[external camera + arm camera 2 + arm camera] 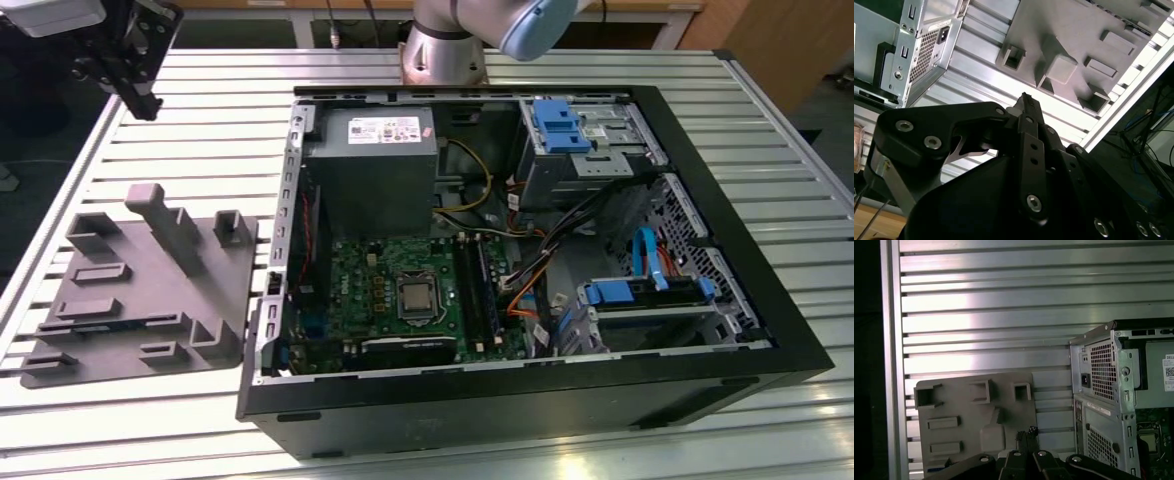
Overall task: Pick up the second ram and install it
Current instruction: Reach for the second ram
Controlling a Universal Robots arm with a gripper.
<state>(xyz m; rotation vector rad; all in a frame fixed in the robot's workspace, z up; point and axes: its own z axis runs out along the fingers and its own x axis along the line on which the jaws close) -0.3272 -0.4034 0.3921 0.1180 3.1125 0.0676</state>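
My gripper hangs high over the slatted table at the far corner on the exterior view's left, above and behind the grey tray. Both wrist views show its black fingertips pressed together with nothing between them. The grey tray with its raised blocks lies below them. Long dark strips stand in the motherboard slots inside the open computer case. I cannot tell the second ram apart from those slots.
The open case holds a grey power supply, a green motherboard, blue drive brackets and loose cables. The arm's base stands behind the case. The case's back panel is close to the tray.
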